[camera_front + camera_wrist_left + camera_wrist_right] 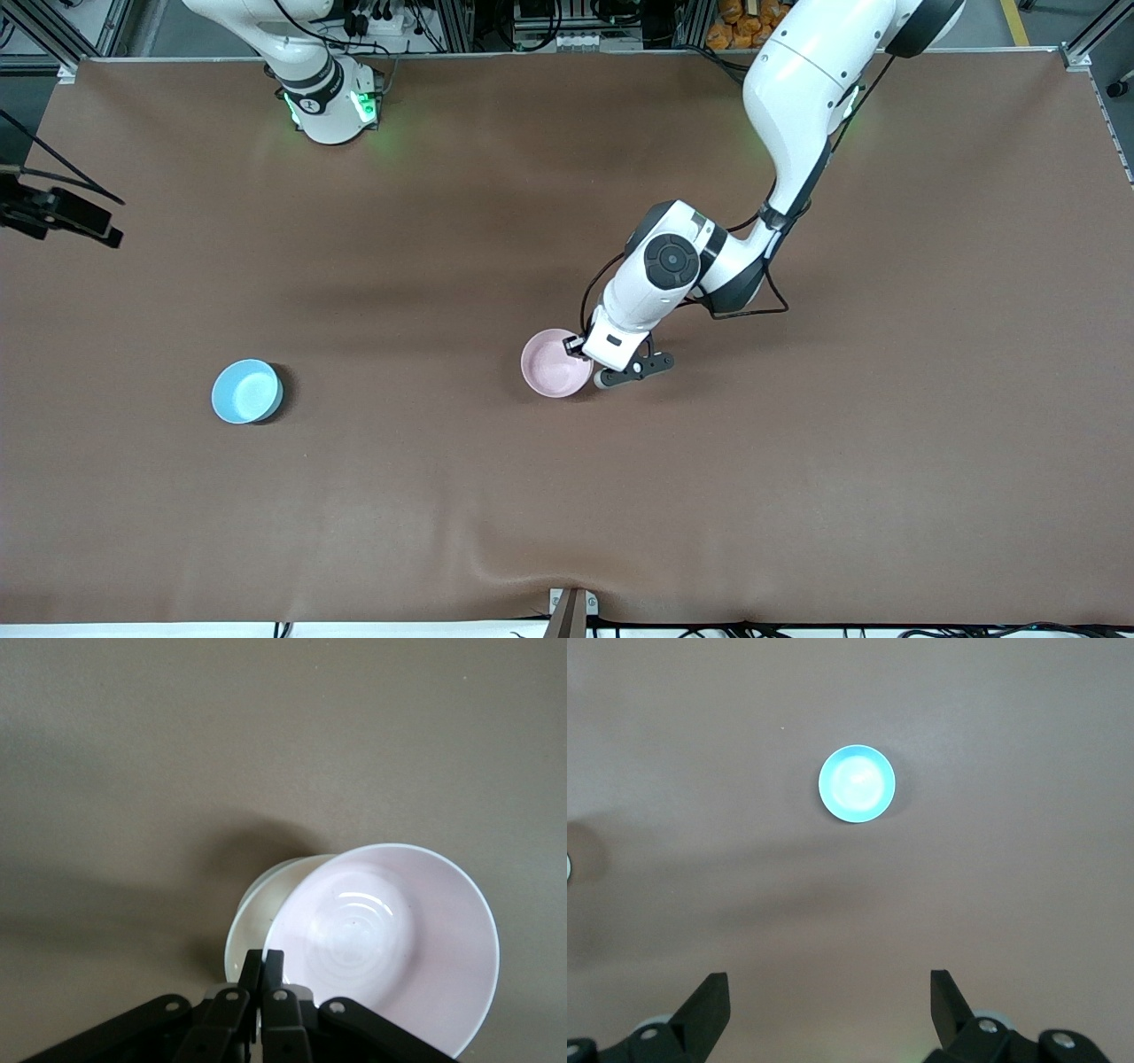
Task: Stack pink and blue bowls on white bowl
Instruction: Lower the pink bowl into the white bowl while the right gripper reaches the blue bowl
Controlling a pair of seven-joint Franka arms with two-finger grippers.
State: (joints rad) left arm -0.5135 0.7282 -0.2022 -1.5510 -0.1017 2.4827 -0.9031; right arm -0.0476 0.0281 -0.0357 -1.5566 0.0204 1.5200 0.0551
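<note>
The blue bowl [247, 391] is a small, round, plain bowl of light sky-blue, sitting upright on the brown tabletop [443, 496] toward the right arm's end, well apart from the other bowls; the right wrist view shows it [857, 783] from above as a clean turquoise disc with a pale sheen inside. The right gripper [828, 1010] waits high above the tabletop with its jaws wide apart and nothing between them. Near the middle of the tabletop is the pink bowl [555, 362], pale pink, smooth and glossy, about the same size as the blue one. The left gripper [592, 368] has its jaws pressed together on the pink bowl's rim at the edge toward the left arm's end. In the left wrist view the pink bowl [390, 943] shows faint rings at its bottom, and it sits tilted over the white bowl [252, 921], of which only a crescent of rim and wall peeks out beside it. In all there are three bowls: one blue, one pink, one white.
</note>
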